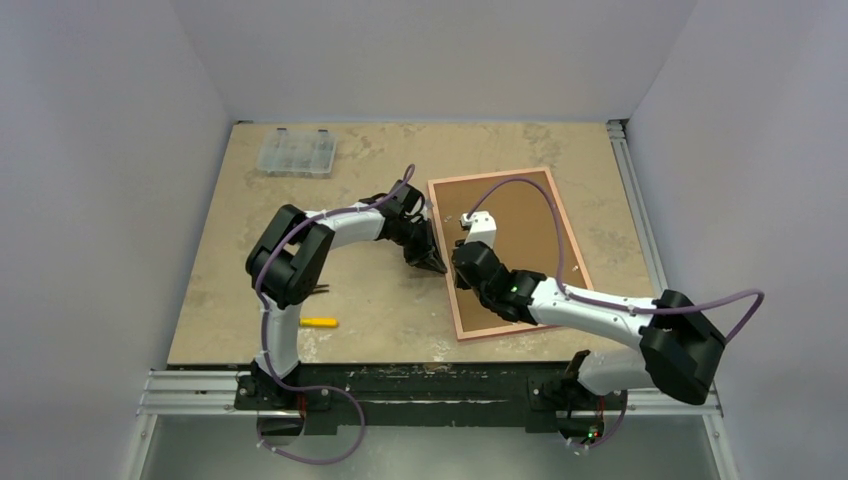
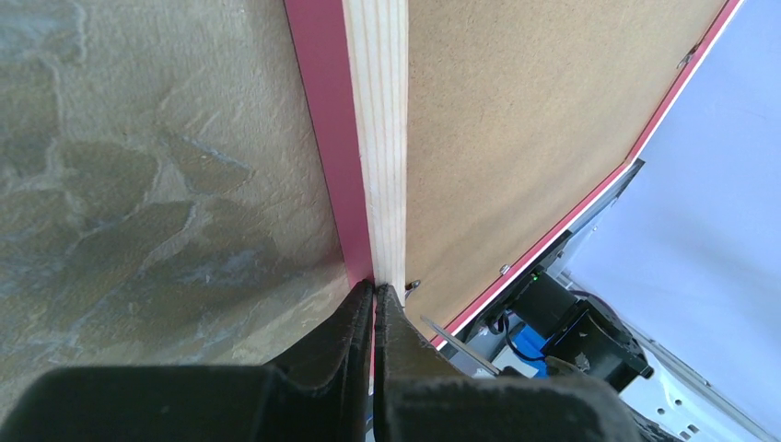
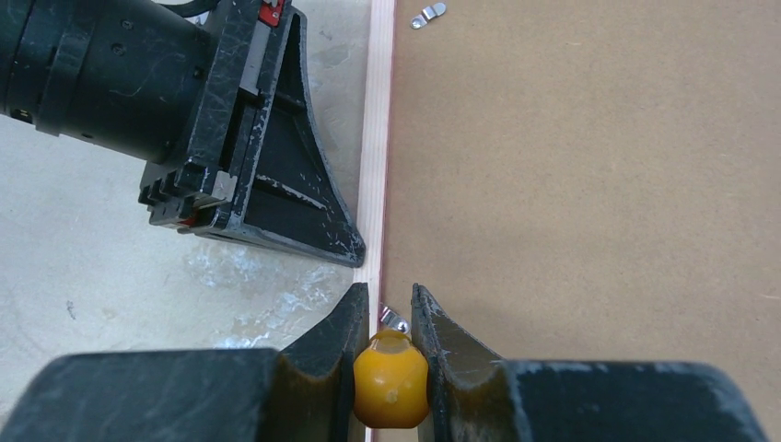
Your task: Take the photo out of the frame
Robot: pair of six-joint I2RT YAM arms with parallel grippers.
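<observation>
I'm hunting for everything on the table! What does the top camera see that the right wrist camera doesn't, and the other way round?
Only the top camera shows the clear plastic box, the little yellow stick and the whole pink frame lying face down. Only the right wrist camera shows the round yellow knob pinched in the right gripper. Both show the left gripper at the frame's left edge and the photo's brown back.

Left tool (image 2: pixel 375 292) pinched shut, right tool (image 3: pixel 386 300) narrowly gripping, the two nearly meeting.
</observation>
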